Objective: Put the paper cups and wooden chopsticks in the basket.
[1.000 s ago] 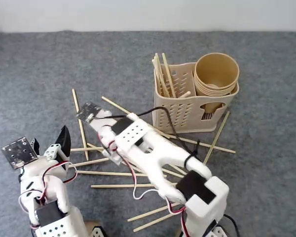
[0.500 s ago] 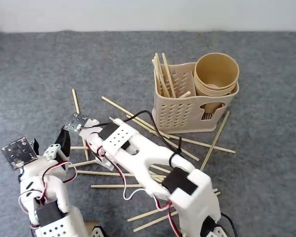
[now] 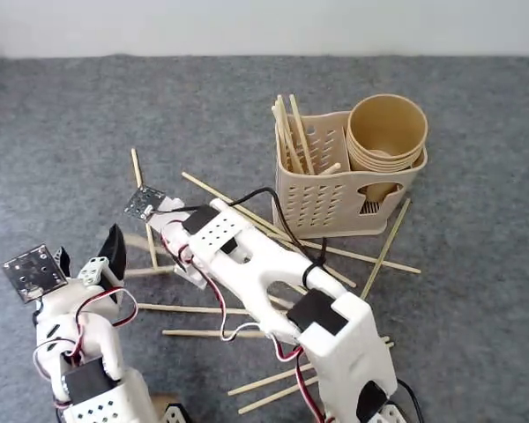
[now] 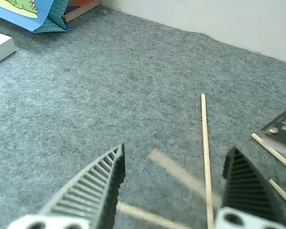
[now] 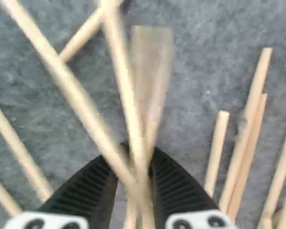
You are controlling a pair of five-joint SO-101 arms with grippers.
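Right arm is down low over the scatter on the grey surface, jaws pinched almost shut on at least 2 crossed wooden chopsticks; I judge it went in where the sticks overlap, so 1 pinch gathers several. Left arm sits off to the side with jaws spread wide and nothing between them, probably to keep out of the working arm's way. The basket stands well apart from the grip: paper cups stacked in 1 compartment, chopsticks upright in the other, many loose on the surface.
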